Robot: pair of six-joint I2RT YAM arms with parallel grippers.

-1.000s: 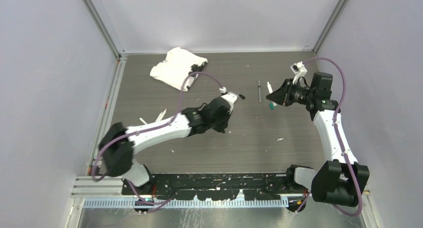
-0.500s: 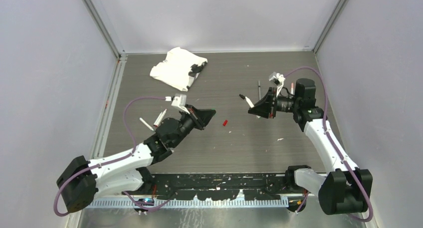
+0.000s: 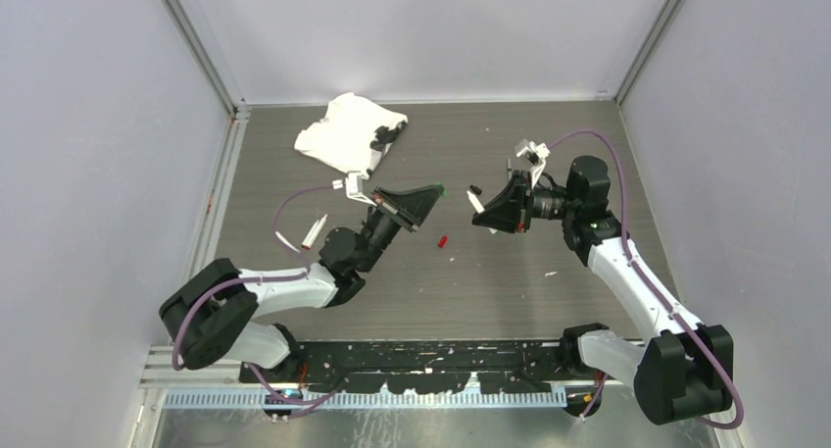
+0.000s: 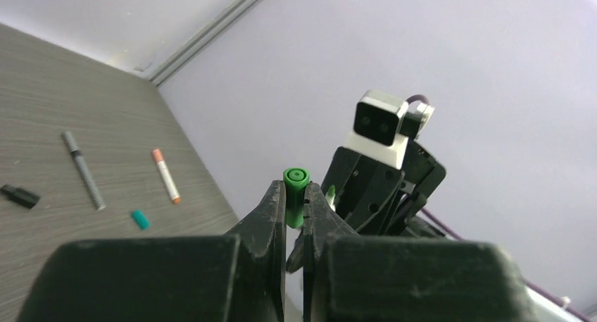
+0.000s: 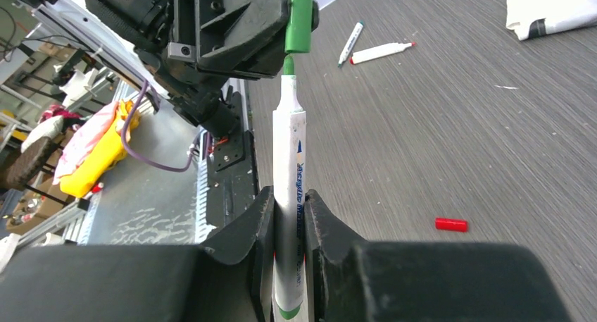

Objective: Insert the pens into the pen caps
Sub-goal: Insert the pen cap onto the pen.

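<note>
My left gripper (image 4: 298, 195) is shut on a green pen cap (image 4: 296, 194) and holds it above the table; the gripper also shows in the top view (image 3: 429, 191). My right gripper (image 5: 288, 202) is shut on a white pen (image 5: 288, 174). The pen's green tip (image 5: 288, 65) points at the cap's open end (image 5: 299, 19), still a short way off. The two grippers face each other mid-table, with the right gripper (image 3: 482, 206) on the right. A red cap (image 3: 442, 240) lies below them. A black cap (image 4: 20, 196), a teal cap (image 4: 140, 219), a dark grey pen (image 4: 83, 169) and an orange-tipped white pen (image 4: 166, 175) lie beyond.
Two more white pens (image 3: 316, 230) lie at the left of the table, also seen in the right wrist view (image 5: 380, 51). A crumpled white cloth (image 3: 343, 132) sits at the back left. Small white flecks dot the table. Grey walls close in three sides.
My left gripper rose and tilted toward the right gripper with the green cap. My right gripper moved left with the pen, nearing it.
</note>
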